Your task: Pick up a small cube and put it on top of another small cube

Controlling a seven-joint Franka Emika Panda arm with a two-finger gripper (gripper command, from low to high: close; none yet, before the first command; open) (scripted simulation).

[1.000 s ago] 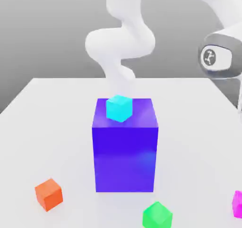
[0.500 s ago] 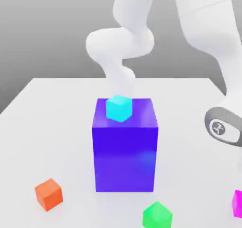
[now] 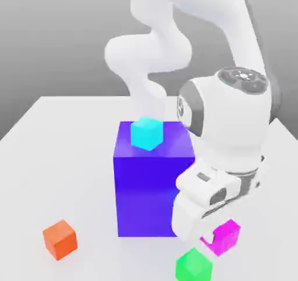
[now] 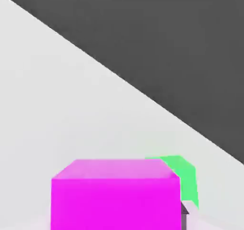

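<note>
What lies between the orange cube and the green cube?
Between the orange cube and the green cube, the exterior view shows only bare white table.

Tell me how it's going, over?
Gripper shut on magenta cube. Green cube close by, possibly the target. Nothing seen blocking.

In the exterior view, I have my arm rising out of the top centre of the frame, with its far section coming down on the exterior view's right. The thick white wrist sits right of centre, with the hand slanted beneath it. My claw is closed in a grip, lower right of the frame.
</note>
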